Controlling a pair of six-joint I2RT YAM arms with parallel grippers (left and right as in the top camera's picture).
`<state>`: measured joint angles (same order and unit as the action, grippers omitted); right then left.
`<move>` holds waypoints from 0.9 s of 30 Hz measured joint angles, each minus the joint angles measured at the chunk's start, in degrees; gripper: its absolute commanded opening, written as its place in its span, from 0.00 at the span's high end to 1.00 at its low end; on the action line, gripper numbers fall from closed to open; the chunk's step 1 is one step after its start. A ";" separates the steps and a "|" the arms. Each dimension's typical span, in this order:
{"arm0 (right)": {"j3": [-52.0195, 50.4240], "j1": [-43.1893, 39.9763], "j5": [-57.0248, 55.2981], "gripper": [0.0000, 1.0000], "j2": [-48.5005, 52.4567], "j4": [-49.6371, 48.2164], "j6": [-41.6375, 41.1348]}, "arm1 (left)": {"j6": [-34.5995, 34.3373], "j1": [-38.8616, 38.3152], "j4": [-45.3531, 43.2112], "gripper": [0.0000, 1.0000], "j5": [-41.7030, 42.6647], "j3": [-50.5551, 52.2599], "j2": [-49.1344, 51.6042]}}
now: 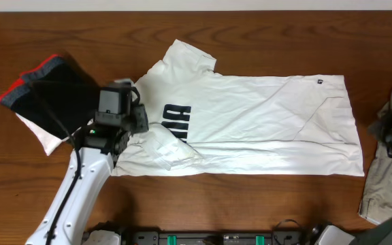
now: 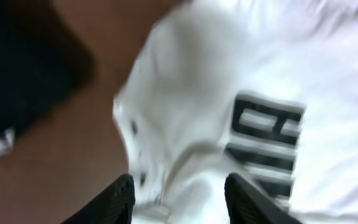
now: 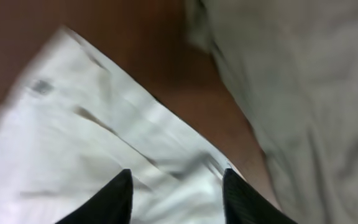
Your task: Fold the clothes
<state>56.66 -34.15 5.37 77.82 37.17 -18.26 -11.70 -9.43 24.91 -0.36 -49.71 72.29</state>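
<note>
The white T-shirt [image 1: 264, 119] lies spread sideways across the table, with black lettering [image 1: 176, 121] near its left end and a small dark tag [image 1: 319, 82] at the far right corner. Its left end is rumpled. My left gripper [image 1: 136, 122] is open over that rumpled end, and the left wrist view shows white cloth [image 2: 185, 93] between the fingers [image 2: 179, 190] with the lettering [image 2: 269, 137] to the right. My right gripper [image 1: 381, 129] is open at the shirt's right edge. In the right wrist view its fingers [image 3: 176, 183] hover over the shirt's edge [image 3: 104, 149].
A black garment with red trim [image 1: 46, 88] lies at the far left on a white cloth [image 1: 43, 139]. A beige garment [image 1: 386, 177] lies at the right table edge, also in the right wrist view [image 3: 309, 93]. Brown table [image 1: 250, 204] shows in front.
</note>
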 measured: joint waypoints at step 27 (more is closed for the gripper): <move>10.14 12.33 10.80 0.04 8.72 8.13 13.86 | 13.66 1.68 -11.82 0.24 5.20 -28.09 39.82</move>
<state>66.81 -21.82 16.16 86.54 45.30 -4.40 1.96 -7.75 13.08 4.84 -77.80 112.12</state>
